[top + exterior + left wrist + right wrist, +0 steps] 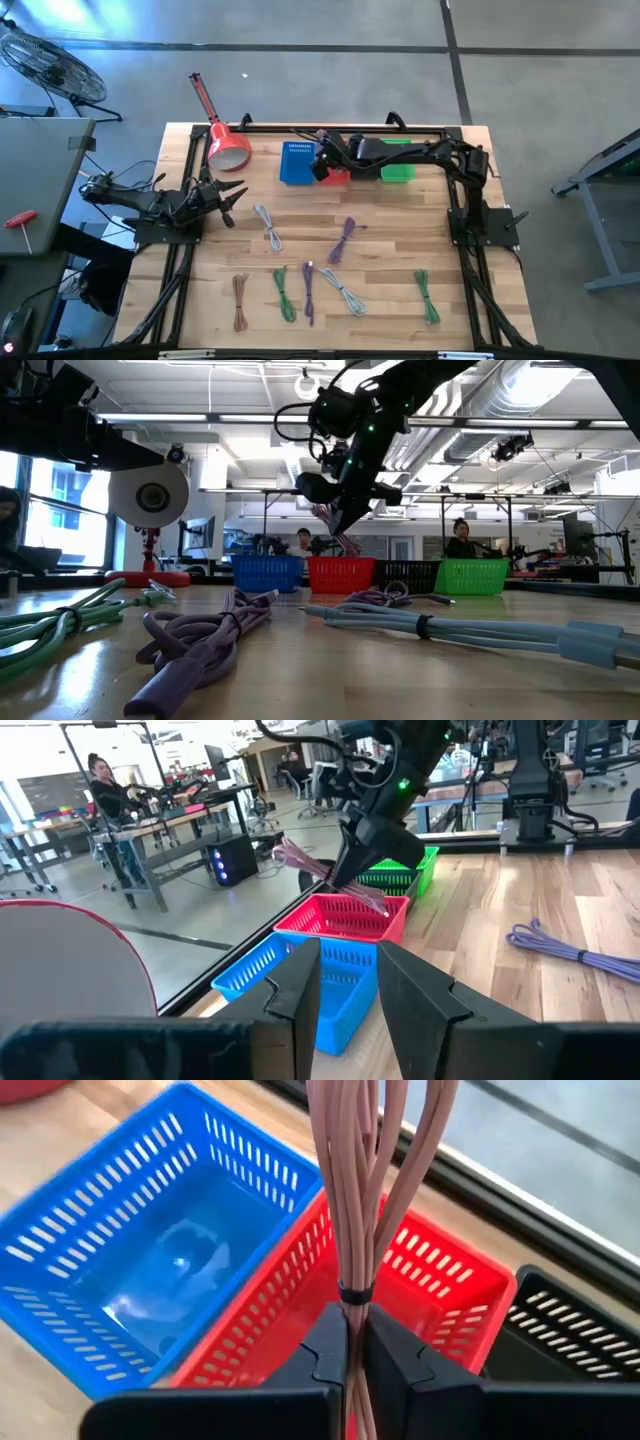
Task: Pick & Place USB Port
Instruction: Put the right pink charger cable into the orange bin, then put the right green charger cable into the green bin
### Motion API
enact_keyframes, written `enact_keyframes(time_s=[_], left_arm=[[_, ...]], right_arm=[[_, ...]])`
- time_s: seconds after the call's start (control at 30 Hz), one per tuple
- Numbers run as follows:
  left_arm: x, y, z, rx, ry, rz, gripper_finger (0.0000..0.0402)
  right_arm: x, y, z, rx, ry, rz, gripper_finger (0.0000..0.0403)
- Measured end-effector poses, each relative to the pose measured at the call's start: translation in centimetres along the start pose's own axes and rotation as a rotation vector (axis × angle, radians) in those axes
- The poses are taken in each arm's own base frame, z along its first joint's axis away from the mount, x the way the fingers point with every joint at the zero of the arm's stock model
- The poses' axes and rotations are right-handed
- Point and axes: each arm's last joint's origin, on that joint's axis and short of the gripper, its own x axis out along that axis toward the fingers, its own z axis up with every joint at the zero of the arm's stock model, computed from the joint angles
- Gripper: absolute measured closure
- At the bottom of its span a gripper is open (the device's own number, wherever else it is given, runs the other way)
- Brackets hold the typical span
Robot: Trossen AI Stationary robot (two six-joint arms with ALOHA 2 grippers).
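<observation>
A pink cable bundle (360, 1180), tied with a black band, is in my right gripper (352, 1345), which is shut on it. The gripper hangs over the red basket (335, 177) at the table's far edge, between the blue basket (297, 163) and the green basket (397, 172). In the low view the right gripper (345, 495) is above the red basket (340, 573) with the cable (335, 530) under it. My left gripper (232, 200) waits open near the table's left edge; in its own view the left gripper (350, 990) faces the baskets. My right gripper pinches the pink bundle between its two fingers at the black band (350, 1293), with the fingers across the strands. It comes from above, slanting toward the far edge. The bundle is lifted clear, and its loops (300, 860) stick out beyond the fingers over the red basket.
Several tied cables lie on the near half of the table: grey (268, 225), purple (345, 238), brown (240, 300), green (285, 293), green (427, 296). A black basket (570, 1350) sits beside the red one. A red lamp-like object (225, 145) stands at the far left. People sit in the room beyond.
</observation>
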Motion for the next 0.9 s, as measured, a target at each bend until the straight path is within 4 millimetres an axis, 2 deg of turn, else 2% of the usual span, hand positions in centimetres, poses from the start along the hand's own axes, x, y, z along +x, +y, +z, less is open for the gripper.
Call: enact_keyframes(time_s=[0.23, 0.5, 0.63, 0.73, 0.9], left_arm=[[0.0, 0.0, 0.0, -0.001, -0.003, -0.012, 0.0302], [0.0, -0.1, 0.0, -0.002, -0.006, -0.024, 0.0302], [0.0, -0.1, 0.0, -0.002, -0.006, -0.024, 0.0302], [0.0, -0.1, 0.0, -0.001, -0.005, -0.026, 0.0302], [0.0, -0.1, 0.0, 0.006, 0.002, -0.027, 0.0302]], right_arm=[[1.3, 0.3, -0.7, -0.035, 0.054, 0.033, 0.0353], [1.4, 0.3, -0.5, -0.031, 0.026, 0.021, 0.0286], [1.0, 0.5, -0.1, -0.043, 0.006, 0.060, 0.0265], [-0.6, 0.2, 0.8, -0.093, -0.035, 0.091, 0.0261], [-6.7, -0.6, 2.8, -0.233, -0.108, 0.255, 0.0262]])
